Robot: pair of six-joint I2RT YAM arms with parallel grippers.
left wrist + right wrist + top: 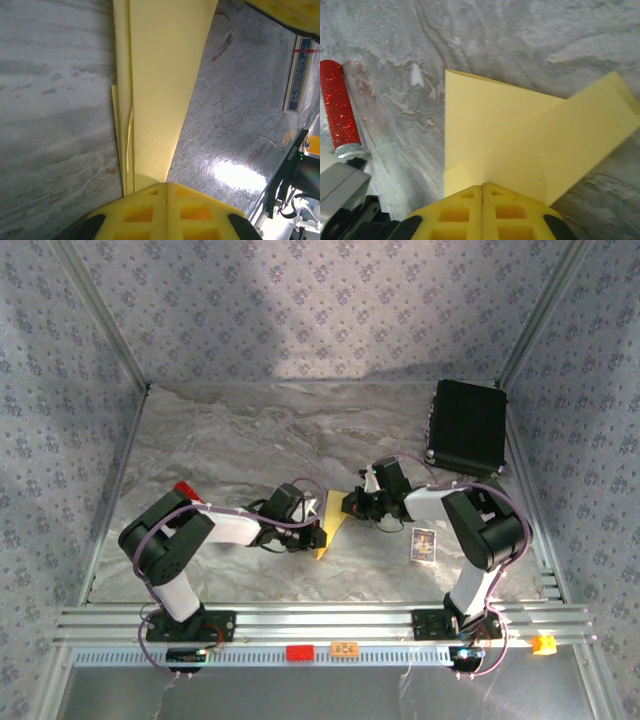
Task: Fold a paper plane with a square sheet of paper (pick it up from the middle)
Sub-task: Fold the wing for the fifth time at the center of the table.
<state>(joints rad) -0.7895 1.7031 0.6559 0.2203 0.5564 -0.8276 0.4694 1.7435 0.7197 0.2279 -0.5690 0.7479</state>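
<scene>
Paper [520, 145] is clamped in the left gripper [166, 185] and right gripper [483, 186]; it could be torn or miscreased by uneven pulling.

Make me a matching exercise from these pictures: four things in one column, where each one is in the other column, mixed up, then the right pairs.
1. yellow paper
2. black case
3. printed card
4. red-handled tool

A. far right corner of the table
B. by the left arm, partly hidden
C. pinched by the left gripper and the right gripper
D. lying flat next to the right arm

Pairs: 1-C, 2-A, 3-D, 4-B
</scene>
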